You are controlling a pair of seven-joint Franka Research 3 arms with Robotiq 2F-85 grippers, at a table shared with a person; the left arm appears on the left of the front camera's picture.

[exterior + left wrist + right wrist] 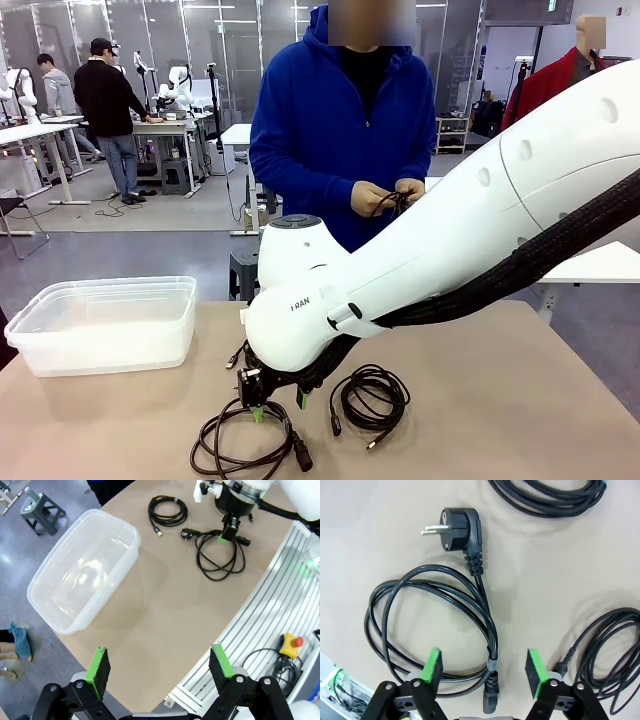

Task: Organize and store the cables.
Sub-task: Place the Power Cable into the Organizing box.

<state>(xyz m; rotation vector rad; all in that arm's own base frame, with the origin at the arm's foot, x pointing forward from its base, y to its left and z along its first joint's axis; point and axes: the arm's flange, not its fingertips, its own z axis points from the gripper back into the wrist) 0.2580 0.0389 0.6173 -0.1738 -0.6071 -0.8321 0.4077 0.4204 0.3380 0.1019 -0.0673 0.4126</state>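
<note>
Currently right gripper is spread wide, gripping nothing, pads straddling the power cable coil flat on the table, its plug at 11 o'clock, thinner coil at 4 o'clock; left gripper also wide open, empty.

Three cables lie flat outside the clear bin, all to its right. A tightly wound thin coil lies nearest the bin. The thick black power cable lies farther off in loose loops, its two-pin plug lying free. A second thin coil lies farthest right. A fourth cord is bunched in the person's hands, beyond the bin.
</note>
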